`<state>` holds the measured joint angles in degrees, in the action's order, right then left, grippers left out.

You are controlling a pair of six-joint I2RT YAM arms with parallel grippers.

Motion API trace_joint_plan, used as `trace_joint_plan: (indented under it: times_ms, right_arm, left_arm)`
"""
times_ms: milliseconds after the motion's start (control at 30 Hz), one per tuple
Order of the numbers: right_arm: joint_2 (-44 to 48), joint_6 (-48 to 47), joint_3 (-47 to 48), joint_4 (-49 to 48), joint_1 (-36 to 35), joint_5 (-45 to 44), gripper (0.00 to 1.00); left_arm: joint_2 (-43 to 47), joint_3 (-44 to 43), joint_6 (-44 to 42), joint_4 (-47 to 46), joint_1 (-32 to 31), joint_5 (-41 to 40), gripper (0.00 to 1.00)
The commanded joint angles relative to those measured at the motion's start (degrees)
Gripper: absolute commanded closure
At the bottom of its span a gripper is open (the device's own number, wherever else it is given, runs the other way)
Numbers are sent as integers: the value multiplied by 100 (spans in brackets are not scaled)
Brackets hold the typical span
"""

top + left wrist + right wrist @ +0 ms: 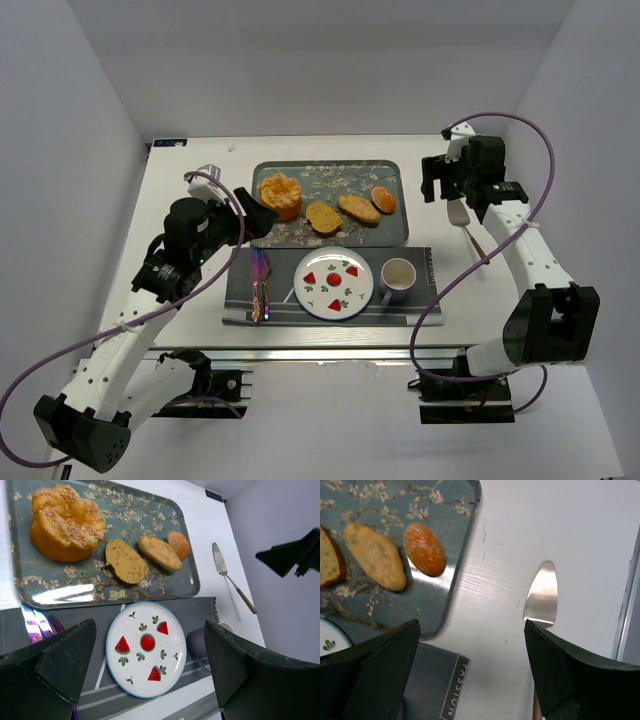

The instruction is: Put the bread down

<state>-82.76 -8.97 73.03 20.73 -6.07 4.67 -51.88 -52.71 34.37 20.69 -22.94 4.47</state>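
Observation:
Three bread pieces lie on the floral tray: a flat slice, an oval roll and an orange bun. They also show in the left wrist view, the slice, roll and bun. The right wrist view shows the roll and bun. My left gripper is open and empty, above the tray's near left edge, and looks down on the watermelon plate. My right gripper is open and empty, right of the tray.
A large orange ruffled cake sits at the tray's left. A grey placemat holds the plate, a purple mug and shiny cutlery. A cake server lies right of the tray.

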Motion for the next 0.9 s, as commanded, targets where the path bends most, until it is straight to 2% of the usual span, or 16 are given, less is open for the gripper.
trace_joint_plan:
  times_ms: [0,33,67,100,200,233,333,400,433,500,667,867]
  right_arm:
    - [496,-288,-341,-86,447,415,11]
    - [602,-907,-569,-69,875,900,10]
    - [682,-1174,-641,9,1062,1809,11]
    - [839,-1464,-711,123,1255,2166,11]
    - [815,-1722,-940,220,1468,1987,34]
    - [771,-1748,-966,290,1572,1968,47]
    - [683,-1696,-1273,169,2038,2169,62]
    - [630,-1704,-1581,-103,2502,2826,59]
    - [586,-1730,-1669,-157,2635,3029,41]
    - [341,-1713,-1609,-53,2768,2830,24]
    - [-582,-2099,-950,949,3084,2697,24]
    - [-1249,-2355,-1011,766,3085,2812,32]
  left_arm:
    - [195,85,35,128,26,-262,2]
    - [256,111,26,120,26,-289,2]
    - [283,129,26,120,26,-315,2]
    - [318,173,26,102,26,-333,2]
    - [415,208,26,94,26,-368,2]
    - [424,261,26,76,26,-368,2]
    - [512,401,61,-3,26,-350,2]
    - [591,489,96,-56,26,-368,2]
    - [635,603,148,-100,26,-368,2]
    - [766,753,193,-240,18,-350,2]
    - [802,982,272,-337,26,-306,2]
    - [521,1061,263,-539,26,-219,2]
